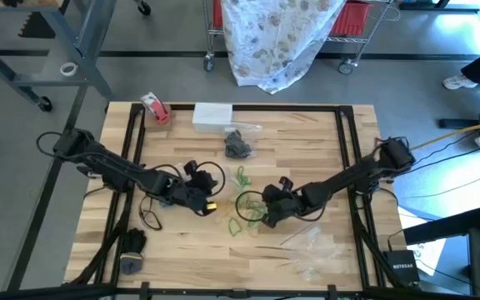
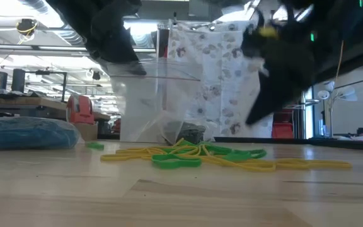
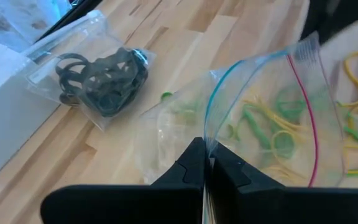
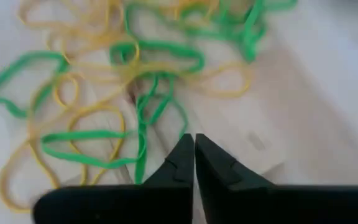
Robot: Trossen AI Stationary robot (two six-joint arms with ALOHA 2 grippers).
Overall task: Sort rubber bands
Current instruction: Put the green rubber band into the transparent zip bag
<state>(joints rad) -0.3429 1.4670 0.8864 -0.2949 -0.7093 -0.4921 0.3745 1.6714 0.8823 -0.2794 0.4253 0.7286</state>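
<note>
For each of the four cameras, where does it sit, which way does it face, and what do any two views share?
High: overhead, straight down on the table; both arms show.
Low: tabletop height, level across the green and yellow rubber bands into the room; arms enter from above.
Left wrist: past the left end effector, shut on a clear bag, toward a bag of black bands.
Right wrist: past the shut right end effector, down on the loose bands.
Shared: high and left wrist both show the black-band bag.
</note>
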